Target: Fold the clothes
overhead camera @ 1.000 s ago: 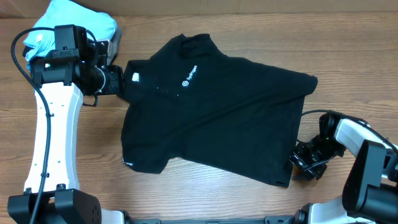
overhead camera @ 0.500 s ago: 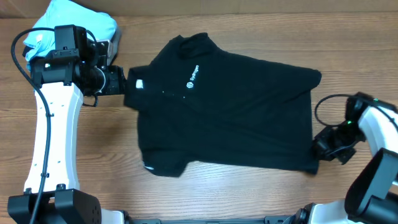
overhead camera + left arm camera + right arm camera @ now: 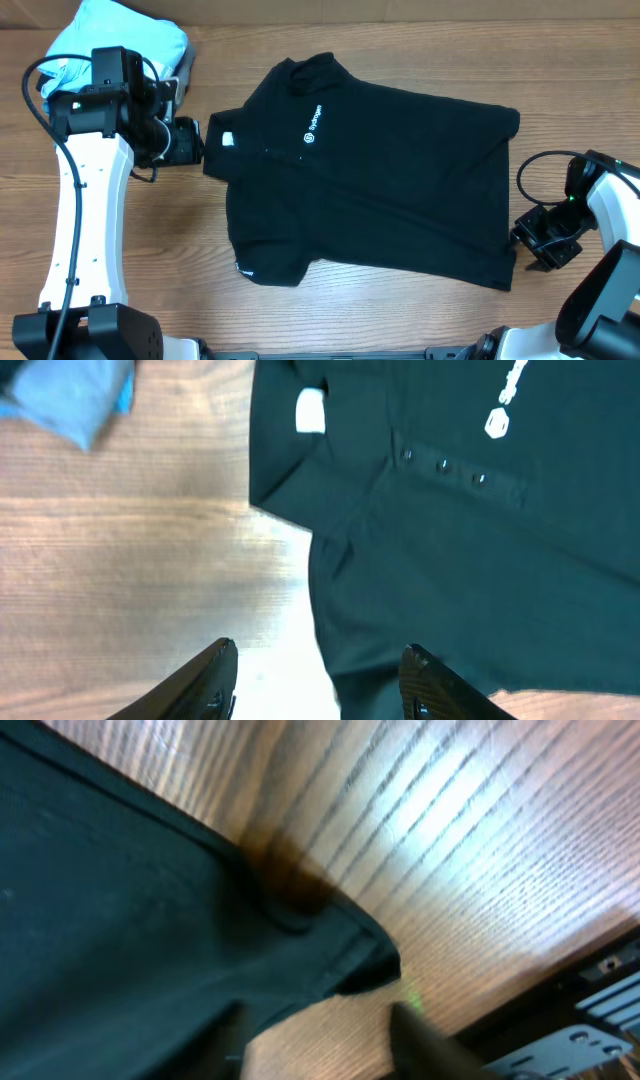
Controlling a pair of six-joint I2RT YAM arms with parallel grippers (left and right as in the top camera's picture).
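Observation:
The black collared shirt (image 3: pixel 380 190) lies spread flat on the wooden table, collar to the upper left, with its white logo (image 3: pixel 312 125) and white neck tag (image 3: pixel 228 139) showing. My left gripper (image 3: pixel 200 143) is open and empty at the shirt's collar edge. In the left wrist view the shirt (image 3: pixel 500 560) lies under the right finger of that gripper (image 3: pixel 320 678). My right gripper (image 3: pixel 522 243) is open beside the lower right hem corner. The right wrist view shows that corner (image 3: pixel 370 960) just ahead of the blurred fingers (image 3: pixel 325 1045).
A light-blue folded garment (image 3: pixel 110 35) lies at the back left behind the left arm, and also shows in the left wrist view (image 3: pixel 70 400). A grey item (image 3: pixel 185 70) sits beside it. The table's front edge (image 3: pixel 560 990) is near the right gripper.
The shirt has been pulled to the right and stretched flatter. The right gripper moved right with the hem. Both grippers now stand open at the shirt's edges.

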